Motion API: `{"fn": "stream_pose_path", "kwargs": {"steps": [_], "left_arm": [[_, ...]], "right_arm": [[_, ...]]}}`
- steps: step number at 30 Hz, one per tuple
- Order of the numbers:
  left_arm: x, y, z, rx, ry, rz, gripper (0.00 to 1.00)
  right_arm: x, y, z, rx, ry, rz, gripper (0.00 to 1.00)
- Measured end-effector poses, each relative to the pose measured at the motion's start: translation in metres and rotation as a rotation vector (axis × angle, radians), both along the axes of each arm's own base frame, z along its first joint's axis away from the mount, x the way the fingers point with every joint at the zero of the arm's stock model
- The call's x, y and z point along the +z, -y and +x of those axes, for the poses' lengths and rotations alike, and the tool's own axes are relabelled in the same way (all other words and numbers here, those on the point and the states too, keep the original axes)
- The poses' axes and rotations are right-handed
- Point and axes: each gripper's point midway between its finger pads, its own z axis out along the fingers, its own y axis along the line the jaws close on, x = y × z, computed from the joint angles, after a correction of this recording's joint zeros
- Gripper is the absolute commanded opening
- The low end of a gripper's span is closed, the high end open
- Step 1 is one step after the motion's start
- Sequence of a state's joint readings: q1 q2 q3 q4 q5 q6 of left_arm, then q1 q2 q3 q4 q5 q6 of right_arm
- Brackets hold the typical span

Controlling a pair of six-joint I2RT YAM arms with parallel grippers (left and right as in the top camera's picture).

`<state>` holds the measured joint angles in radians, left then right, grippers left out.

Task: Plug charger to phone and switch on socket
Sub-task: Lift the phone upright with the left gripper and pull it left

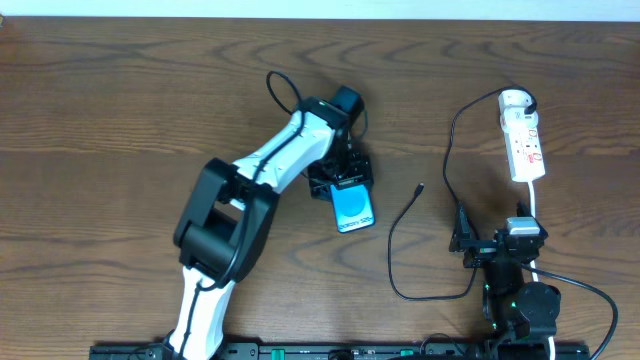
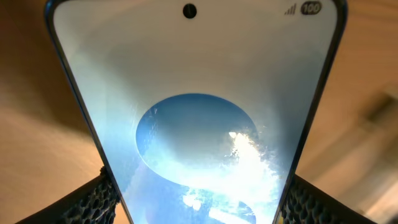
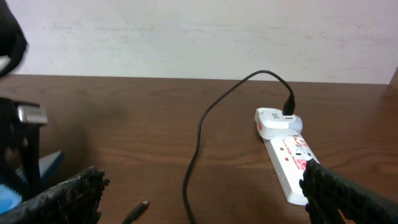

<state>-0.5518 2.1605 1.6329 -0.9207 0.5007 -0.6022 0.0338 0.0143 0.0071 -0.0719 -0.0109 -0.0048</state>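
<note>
Fingers [image 2: 102, 198] of the left gripper [image 1: 340, 187] clamped the slim cyan-screened smartphone [image 1: 352, 207] over the wooden table [image 1: 100, 100]; the right gripper [image 3: 202, 196] hung spread, empty. Its best move was pinching the thin black cable [image 1: 392, 240] just behind its plug tip [image 1: 418, 187].

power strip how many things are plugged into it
1: a white adapter at the far end of the power strip, with the black cable coming out of it. The rest of the strip's sockets look empty.
</note>
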Motion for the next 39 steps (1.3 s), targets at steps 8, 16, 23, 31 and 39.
{"fn": "stream_pose_path", "kwargs": {"steps": [8,16,23,31,39], "left_arm": [[0.083,0.021,-0.001,0.046,-0.097,-0.393,0.75],[0.151,0.024,0.000,0.080,-0.283,-0.796,0.75],[0.174,0.004,0.017,0.142,-0.329,-0.925,0.75],[0.178,-0.025,0.036,0.270,-0.385,-0.937,0.75],[0.179,-0.027,0.031,0.314,-0.452,-0.917,0.74]], "right_arm": [[0.000,0.000,0.000,0.000,0.000,0.000,0.99],[0.000,0.000,0.000,0.000,0.000,0.000,0.99],[0.000,0.000,0.000,0.000,0.000,0.000,0.99],[0.000,0.000,0.000,0.000,0.000,0.000,0.99],[0.000,0.000,0.000,0.000,0.000,0.000,0.99]]}}
